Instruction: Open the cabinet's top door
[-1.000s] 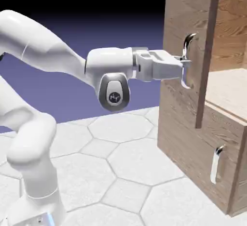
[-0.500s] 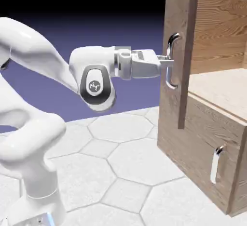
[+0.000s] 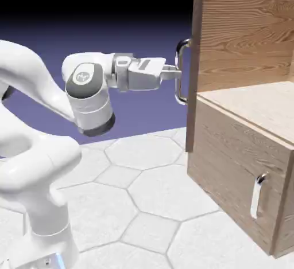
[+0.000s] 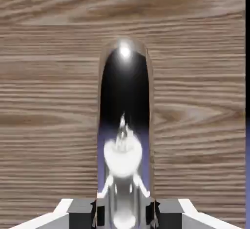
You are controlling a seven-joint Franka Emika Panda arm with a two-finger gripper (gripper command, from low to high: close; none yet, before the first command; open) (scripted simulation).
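The cabinet (image 3: 241, 141) and its top door (image 4: 49, 101) were brown wood grain with a pale interior (image 3: 258, 104), handles (image 4: 124, 125) silver, arm (image 3: 34, 147) white, floor (image 3: 143, 205) pale octagon-and-square-patterned.

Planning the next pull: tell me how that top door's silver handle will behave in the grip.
The handle looks like polished metal, so probably stiff yet slippery. Its rounded bar may let the gripper slide along it. The top door stands edge-on, so it likely swings freely.
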